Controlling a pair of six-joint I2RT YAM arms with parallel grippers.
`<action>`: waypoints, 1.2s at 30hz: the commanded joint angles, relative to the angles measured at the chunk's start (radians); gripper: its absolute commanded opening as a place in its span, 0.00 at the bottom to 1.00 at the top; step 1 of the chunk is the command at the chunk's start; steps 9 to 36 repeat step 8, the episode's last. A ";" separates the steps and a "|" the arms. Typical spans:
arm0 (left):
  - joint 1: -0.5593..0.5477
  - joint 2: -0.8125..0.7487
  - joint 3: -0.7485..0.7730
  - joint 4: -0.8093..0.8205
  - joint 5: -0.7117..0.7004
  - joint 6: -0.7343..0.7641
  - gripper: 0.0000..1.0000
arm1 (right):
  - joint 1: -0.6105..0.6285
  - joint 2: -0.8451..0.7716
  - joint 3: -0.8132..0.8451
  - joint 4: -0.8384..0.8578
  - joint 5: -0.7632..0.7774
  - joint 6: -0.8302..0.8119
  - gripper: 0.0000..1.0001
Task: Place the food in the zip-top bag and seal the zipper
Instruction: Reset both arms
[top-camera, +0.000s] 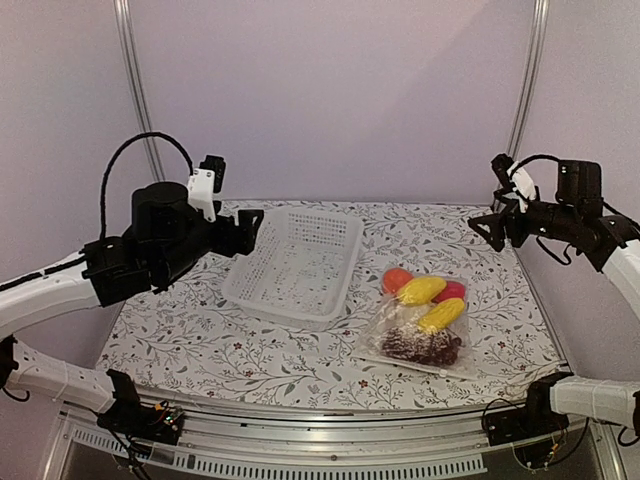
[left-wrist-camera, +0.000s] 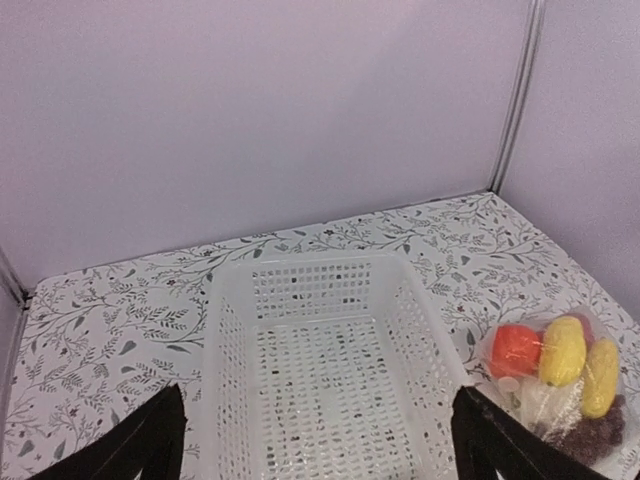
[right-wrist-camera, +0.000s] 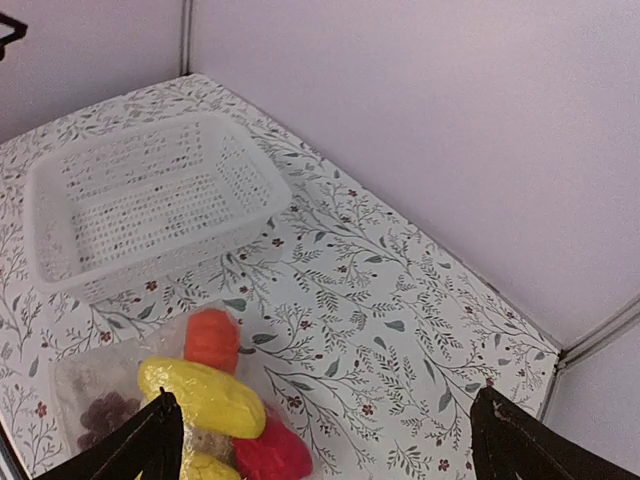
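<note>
The zip-top bag (top-camera: 418, 328) lies flat on the table's right half with the food inside it. An orange pumpkin (top-camera: 397, 279), two yellow pieces (top-camera: 421, 290), a red pepper (top-camera: 452, 291) and dark grapes (top-camera: 422, 346) show through the plastic. The zipper (top-camera: 405, 362) runs along the bag's near edge; whether it is pressed shut I cannot tell. My left gripper (top-camera: 245, 230) hangs open above the basket's left end, holding nothing. My right gripper (top-camera: 490, 225) is raised at the far right, open and empty, well above the bag (right-wrist-camera: 80, 385).
A white perforated basket (top-camera: 295, 262) stands empty in the middle, left of the bag, and takes up the lower middle of the left wrist view (left-wrist-camera: 330, 350). The floral tablecloth (top-camera: 180, 340) ends at a metal rail in front. Walls and frame posts (top-camera: 525, 90) close in the back and sides.
</note>
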 joint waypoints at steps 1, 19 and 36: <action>0.102 0.027 0.073 -0.115 -0.080 0.008 0.96 | -0.082 -0.026 -0.031 0.373 0.152 0.401 0.99; 0.190 0.061 0.071 -0.032 -0.074 0.006 1.00 | -0.082 -0.017 -0.051 0.431 0.192 0.563 0.99; 0.190 0.061 0.071 -0.032 -0.074 0.006 1.00 | -0.082 -0.017 -0.051 0.431 0.192 0.563 0.99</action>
